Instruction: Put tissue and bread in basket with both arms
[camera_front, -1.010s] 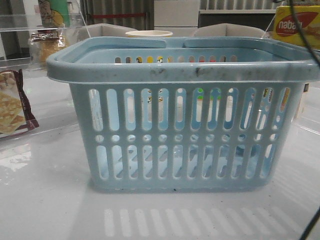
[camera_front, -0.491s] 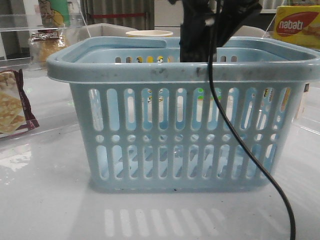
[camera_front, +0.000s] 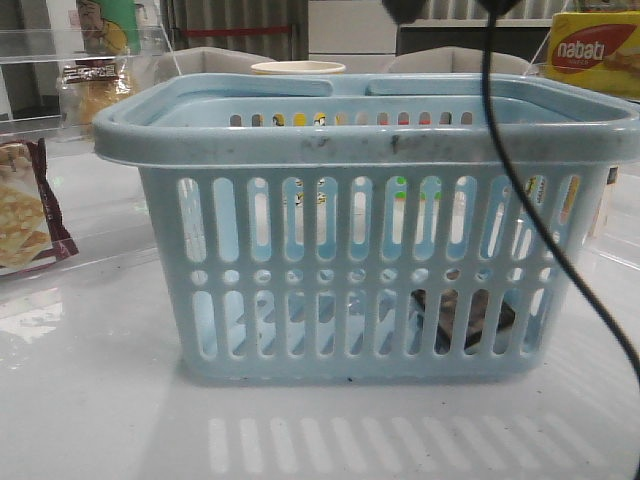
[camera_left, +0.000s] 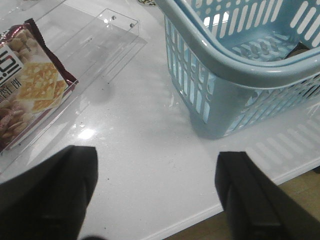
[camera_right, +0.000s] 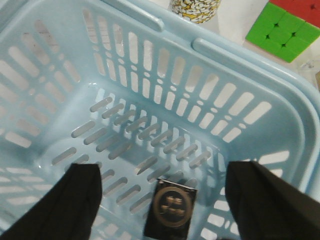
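Observation:
The light-blue basket (camera_front: 370, 150) stands mid-table. The tissue (camera_right: 172, 210), a small dark pack with a round gold mark, lies on the basket floor at its right side and shows through the slots in the front view (camera_front: 465, 322). My right gripper (camera_right: 164, 175) is open and empty, high above the tissue over the basket (camera_right: 150, 100). Only its dark underside (camera_front: 400, 8) shows at the top of the front view. The bread (camera_front: 92, 90), a clear packet with golden filling, stands at the far left. My left gripper (camera_left: 157, 190) is open and empty over the table's front edge, left of the basket (camera_left: 235, 70).
A maroon-edged cracker bag (camera_front: 25, 215) lies left of the basket on a clear tray (camera_left: 107, 37). A yellow nabati box (camera_front: 590, 50) is at the far right. A cup (camera_right: 195, 7) and a colour cube (camera_right: 287, 27) stand behind the basket. A black cable (camera_front: 540, 230) hangs before its right side.
Half a second ago my right gripper was down inside the basket. It has since risen above the basket, and the tissue now lies loose on the basket floor.

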